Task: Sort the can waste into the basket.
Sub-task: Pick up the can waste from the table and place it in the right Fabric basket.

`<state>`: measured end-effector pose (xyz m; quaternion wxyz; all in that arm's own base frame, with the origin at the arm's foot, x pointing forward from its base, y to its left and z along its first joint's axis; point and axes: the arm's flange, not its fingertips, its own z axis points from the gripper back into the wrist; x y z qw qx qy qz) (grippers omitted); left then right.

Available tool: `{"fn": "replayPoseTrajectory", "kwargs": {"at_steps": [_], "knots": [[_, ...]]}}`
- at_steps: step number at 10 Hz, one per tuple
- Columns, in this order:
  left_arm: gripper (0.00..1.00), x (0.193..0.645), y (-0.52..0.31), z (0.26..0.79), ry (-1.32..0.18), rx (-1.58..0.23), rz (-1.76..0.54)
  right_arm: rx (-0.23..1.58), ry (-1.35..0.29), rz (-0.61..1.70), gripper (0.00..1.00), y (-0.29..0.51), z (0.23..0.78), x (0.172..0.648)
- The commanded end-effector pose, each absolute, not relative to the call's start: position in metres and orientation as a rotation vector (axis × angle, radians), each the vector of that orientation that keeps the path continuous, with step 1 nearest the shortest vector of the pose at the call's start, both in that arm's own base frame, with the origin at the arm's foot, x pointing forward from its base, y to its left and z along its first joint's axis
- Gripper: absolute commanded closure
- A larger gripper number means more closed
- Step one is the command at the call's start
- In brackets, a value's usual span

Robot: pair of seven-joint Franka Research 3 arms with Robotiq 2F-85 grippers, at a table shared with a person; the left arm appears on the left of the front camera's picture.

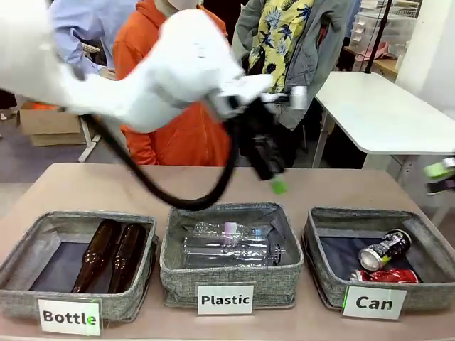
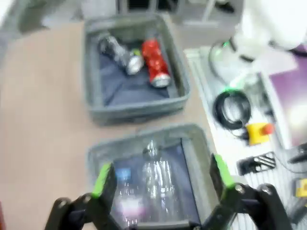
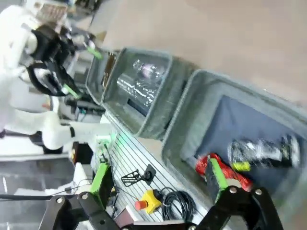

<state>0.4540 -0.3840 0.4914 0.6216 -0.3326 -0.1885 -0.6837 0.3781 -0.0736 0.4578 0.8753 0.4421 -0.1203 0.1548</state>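
Observation:
Both cans lie inside the grey basket (image 1: 321, 273) labelled "Can" at the right. The dark can (image 1: 386, 249) with a silver top rests on the basket's dark floor, and the crushed red can (image 1: 389, 275) lies just in front of it. My left gripper (image 1: 274, 177) hangs open above the table behind the middle basket, holding nothing. From the left wrist, the open gripper (image 2: 162, 177) looks down past the middle basket to the basket (image 2: 139, 112) with the dark can (image 2: 120, 51) and red can (image 2: 156, 63). My right gripper (image 1: 439, 176) is at the right edge. It stands open (image 3: 159, 177) over the basket (image 3: 187, 125), red can (image 3: 204, 165) and dark can (image 3: 263, 151).
A "Plastic" basket (image 1: 231, 273) with clear bottles stands in the middle and a "Bottle" basket (image 1: 21, 273) with two brown glass bottles (image 1: 110, 256) at the left. A mannequin in orange (image 1: 185, 138) stands across the table. Cables and a yellow stop button (image 2: 259, 132) lie off the table's near side.

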Motion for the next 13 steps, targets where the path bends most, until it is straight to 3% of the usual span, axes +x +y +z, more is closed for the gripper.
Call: {"fn": "replayPoseTrajectory", "kwargs": {"at_steps": [1, 2, 3, 5, 7, 10, 11, 13], "knots": [[0.00, 0.433, -0.261, 0.493, -0.540, -0.848, -1.360, 0.964, -0.208, 0.384, 0.00, -0.036, 0.443, 0.404], [0.00, 0.438, -0.197, 0.490, -0.565, -0.944, -1.198, 1.034, -0.215, 0.418, 0.00, -0.003, 0.434, 0.411], [0.00, 0.441, -0.150, 0.486, -0.599, -0.918, -1.024, 1.102, -0.221, 0.400, 0.00, 0.021, 0.426, 0.420], [0.00, 0.432, -0.073, 0.463, -0.532, -1.033, -0.845, 1.292, -0.199, 0.263, 0.00, 0.047, 0.420, 0.431], [0.00, 0.421, -0.007, 0.422, -0.533, -1.102, -0.604, 1.316, -0.248, 0.187, 0.00, 0.033, 0.420, 0.440], [0.00, 0.409, 0.048, 0.375, -0.714, -1.211, -0.438, 1.230, -0.319, 0.052, 0.00, -0.030, 0.418, 0.450], [0.00, 0.411, 0.034, 0.393, -0.554, -1.134, -0.531, 1.299, -0.277, 0.162, 0.00, 0.006, 0.414, 0.442], [0.00, 0.411, 0.034, 0.393, -0.554, -1.134, -0.531, 1.299, -0.277, 0.162, 0.00, 0.006, 0.414, 0.442]]}}
